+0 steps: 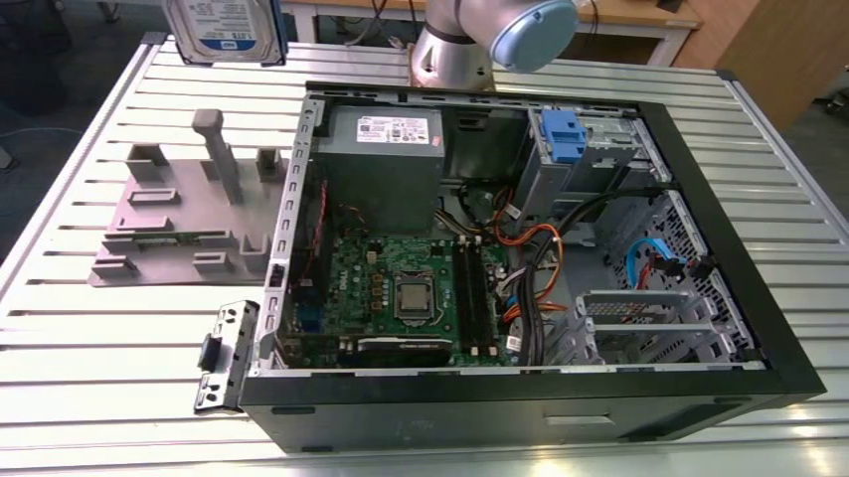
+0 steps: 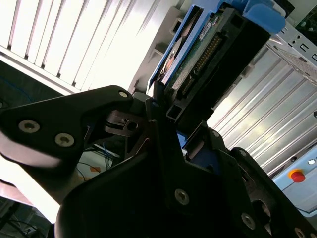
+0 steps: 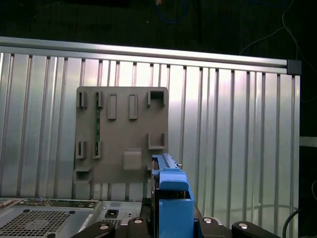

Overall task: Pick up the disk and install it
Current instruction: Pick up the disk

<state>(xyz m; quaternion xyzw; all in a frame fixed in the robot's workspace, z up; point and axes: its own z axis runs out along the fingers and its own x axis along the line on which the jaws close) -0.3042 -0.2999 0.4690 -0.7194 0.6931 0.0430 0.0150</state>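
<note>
Ribbed aluminium table [image 1: 80,397] fills the scene, pale slats running across it under bright light. On it lies an open black computer case [image 1: 531,402], side panel off, showing a green motherboard [image 1: 398,288], a grey power supply [image 1: 385,149] and a metal drive bay with a blue bracket [image 1: 564,134] in the far corner. Just beside the case, toward the exterior view's left, sits a grey plastic stand [image 1: 173,219] with upright posts.

My arm [image 1: 484,40] rises behind the case. My gripper [image 2: 161,106] is clamped on the disk [image 2: 218,44] — in the second wrist view the black fingers [image 2: 74,124] close on one end of the drive, and its circuit board and connector pins face the camera. The disk hangs in the air, clear of the table. In the exterior view it sits at the far edge of the table, above the stand, label facing outward. The first wrist view looks down along the drive's blue-edged side at the stand below.

I judge the disk to be stiff and fairly dense for its size, with smooth metal faces that could slip under a weak grip. It is fragile too — a knock could harm it, and the bare board and pins should not be pressed. The blue plastic bracket along its edges looks like the safest place to take hold.
</note>
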